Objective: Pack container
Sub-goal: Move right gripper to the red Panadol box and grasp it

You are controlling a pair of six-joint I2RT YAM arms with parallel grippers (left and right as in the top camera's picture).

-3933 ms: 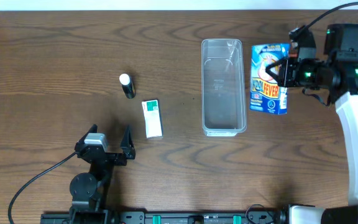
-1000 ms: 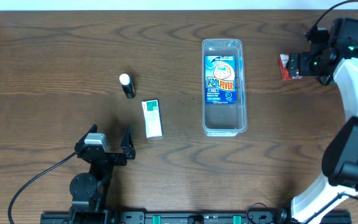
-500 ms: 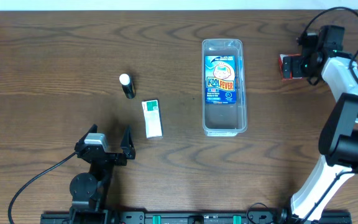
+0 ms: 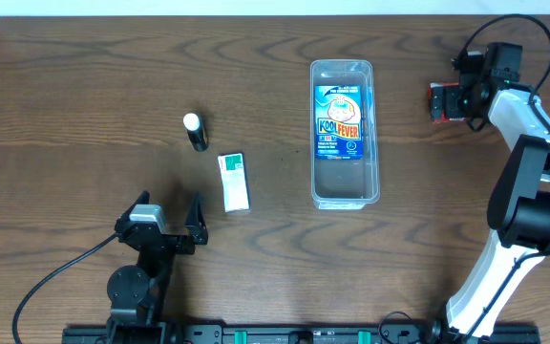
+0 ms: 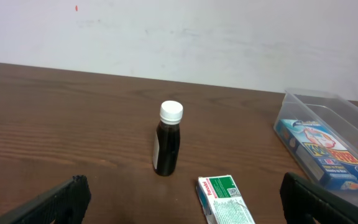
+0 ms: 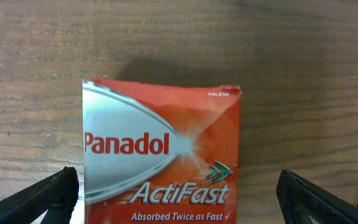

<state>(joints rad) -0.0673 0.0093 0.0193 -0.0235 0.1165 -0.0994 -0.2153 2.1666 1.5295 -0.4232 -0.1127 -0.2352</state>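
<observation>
The container (image 4: 344, 186) is a clear, long bin at the table's middle right, also seen in the left wrist view (image 5: 319, 99). A blue Kool Fever box (image 4: 340, 122) lies flat inside it (image 5: 325, 154). To the right lies a red Panadol ActiFast box (image 4: 436, 102). My right gripper (image 4: 452, 99) hangs open directly above this red box (image 6: 160, 149), its two fingertips (image 6: 55, 196) straddling the box without touching it. My left gripper (image 4: 168, 206) rests open near the front left, with nothing between its fingers (image 5: 180, 199).
A dark bottle with a white cap (image 4: 195, 131) stands upright left of centre (image 5: 168, 140). A green and white box (image 4: 234, 182) lies flat just in front of it (image 5: 225, 200). The table's back edge meets a white wall (image 5: 179, 31).
The blue box, earlier held beside the container by my right gripper, now lies inside it. Over the last second the right gripper shifted slightly over the red box. The left arm has not moved.
</observation>
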